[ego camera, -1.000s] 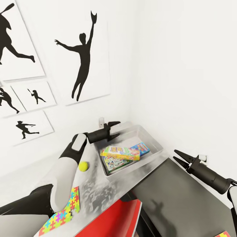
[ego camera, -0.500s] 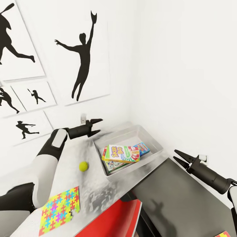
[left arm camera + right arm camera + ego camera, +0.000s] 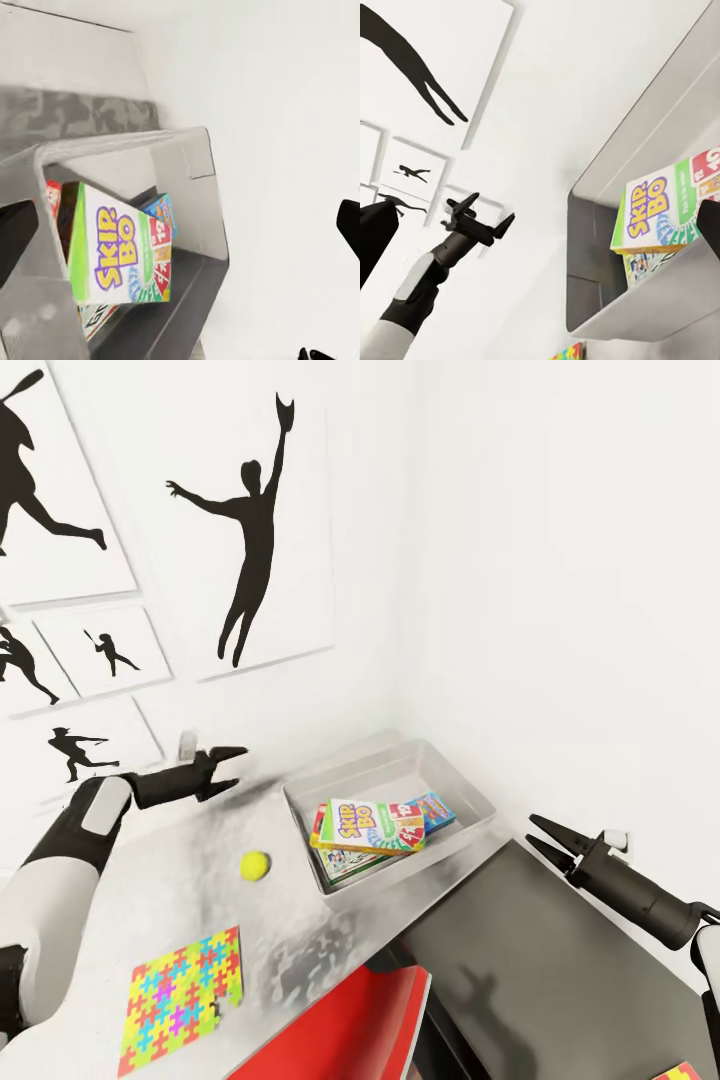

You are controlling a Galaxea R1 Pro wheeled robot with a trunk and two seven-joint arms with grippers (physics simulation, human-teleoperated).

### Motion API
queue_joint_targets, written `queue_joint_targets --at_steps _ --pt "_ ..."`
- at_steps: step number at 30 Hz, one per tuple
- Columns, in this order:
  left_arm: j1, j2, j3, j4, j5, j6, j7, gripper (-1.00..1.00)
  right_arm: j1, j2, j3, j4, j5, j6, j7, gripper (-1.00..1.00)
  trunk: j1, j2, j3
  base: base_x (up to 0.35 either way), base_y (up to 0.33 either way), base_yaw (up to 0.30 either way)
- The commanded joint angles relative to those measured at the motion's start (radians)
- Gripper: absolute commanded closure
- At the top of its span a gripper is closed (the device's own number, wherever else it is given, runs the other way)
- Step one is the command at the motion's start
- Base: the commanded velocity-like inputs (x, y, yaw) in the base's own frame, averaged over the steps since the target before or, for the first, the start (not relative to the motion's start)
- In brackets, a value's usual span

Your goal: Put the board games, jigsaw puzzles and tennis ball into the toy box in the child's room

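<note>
Our left hand (image 3: 232, 768) has pulled back from the shallow grey toy box (image 3: 466, 792), fingers spread, empty; the Skip-Bo box (image 3: 375, 826) hides the games beneath.

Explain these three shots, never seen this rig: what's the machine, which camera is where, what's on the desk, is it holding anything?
It is a simulated two-armed robot on wheels, driven remotely by a person. The big picture comes from its head camera, looking down over a pale marbled table. The other two come from cameras near each gripper, looking along its fingers. The left gripper hangs open above the table near the wall and holds nothing. The right gripper is open and empty too, over a lower dark cabinet. On the table sits a grey toy box with the board games stacked in it, a Skip-Bo box on top. Outside it lie a tennis ball and a bright jigsaw puzzle. Something red stands at the table's near edge.
</note>
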Motion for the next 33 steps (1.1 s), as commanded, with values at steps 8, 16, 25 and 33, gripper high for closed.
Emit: queue_joint_targets --at_steps 8,16,25,33 --pt "0.305 0.158 0.005 -0.002 -0.014 0.002 -0.312 -1.00 -0.001 0.000 -0.002 0.000 0.005 0.005 0.007 -1.00 0.001 -0.002 -0.002 0.000 0.000 0.000" --pt "0.420 0.262 0.015 -0.030 -0.016 -0.001 -0.414 -1.00 -0.001 0.001 -0.002 0.000 0.005 0.004 0.008 -1.00 0.001 -0.002 -0.002 -0.009 0.000 0.000" --pt "0.429 0.319 0.015 -0.035 -0.017 -0.002 -0.424 -1.00 -0.001 0.013 0.000 0.000 0.011 -0.003 0.008 -1.00 0.001 -0.002 -0.002 -0.154 0.000 0.000" --pt "0.430 0.323 0.015 -0.035 -0.017 -0.002 -0.424 -1.00 -0.001 0.013 -0.001 0.000 0.011 -0.004 0.007 -1.00 0.001 -0.002 -0.002 -0.107 0.000 0.000"
